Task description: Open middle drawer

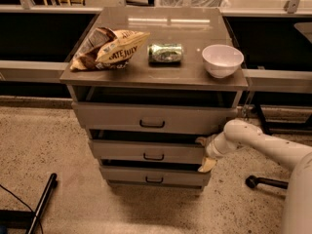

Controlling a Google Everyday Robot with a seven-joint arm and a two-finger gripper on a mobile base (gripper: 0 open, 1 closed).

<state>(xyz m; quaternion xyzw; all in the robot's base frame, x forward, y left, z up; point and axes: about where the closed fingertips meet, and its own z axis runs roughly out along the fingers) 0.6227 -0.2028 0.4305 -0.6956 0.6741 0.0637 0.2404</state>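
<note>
The grey cabinet has three drawers stacked one above the other. The middle drawer (122,150) has a flat grey front and a small black bar handle (153,156). A dark gap shows above its front. My gripper (204,153) is at the right end of that drawer front, on the white arm (263,143) reaching in from the right. One fingertip (200,140) sits at the front's top corner and the other lies at its bottom corner. The fingers are spread apart and straddle the end of the drawer front.
The top drawer (107,116) and bottom drawer (122,174) sit above and below. On the cabinet top (165,72) lie a chip bag (107,48), a green can (165,52) and a white bowl (222,60). A black pole (41,201) lies on the floor left; a chair base (263,182) is right.
</note>
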